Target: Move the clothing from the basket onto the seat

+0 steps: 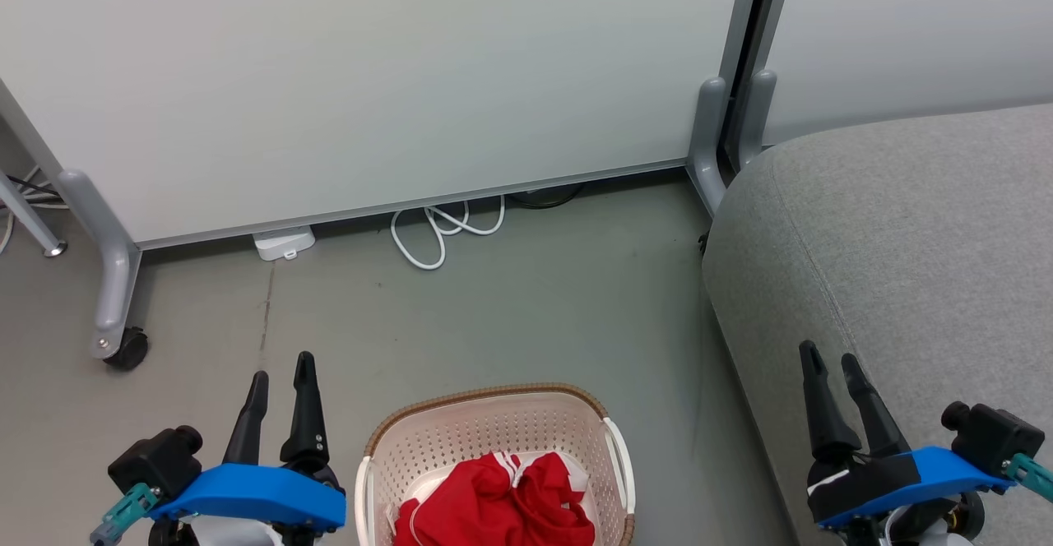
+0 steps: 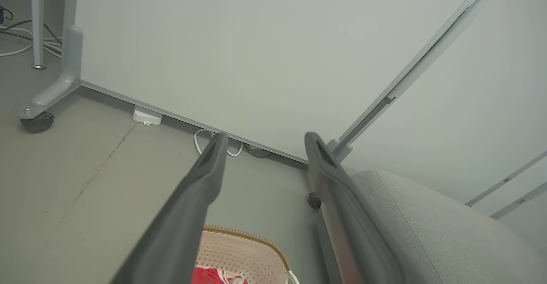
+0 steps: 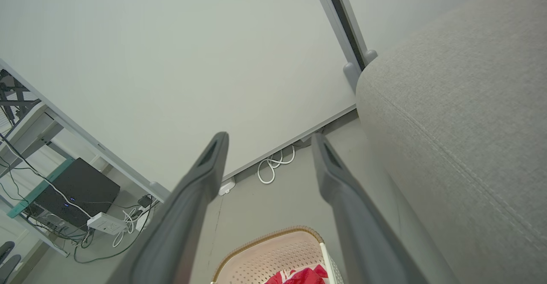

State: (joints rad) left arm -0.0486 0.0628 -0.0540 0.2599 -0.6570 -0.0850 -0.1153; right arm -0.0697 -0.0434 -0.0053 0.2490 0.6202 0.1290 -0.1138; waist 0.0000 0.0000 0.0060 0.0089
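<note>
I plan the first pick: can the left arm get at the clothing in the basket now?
Probably yes. The clothing lies uncovered in the open-topped basket, and the left end effector hangs open just to its left, with nothing seen between them.

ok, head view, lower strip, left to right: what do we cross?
Left end effector with two long dark fingers, open → cream-white perforated plastic basket with brown woven-look rim, red fabric clothing with white trim inside → right end effector, open, in front of the large grey fabric seat.
</note>
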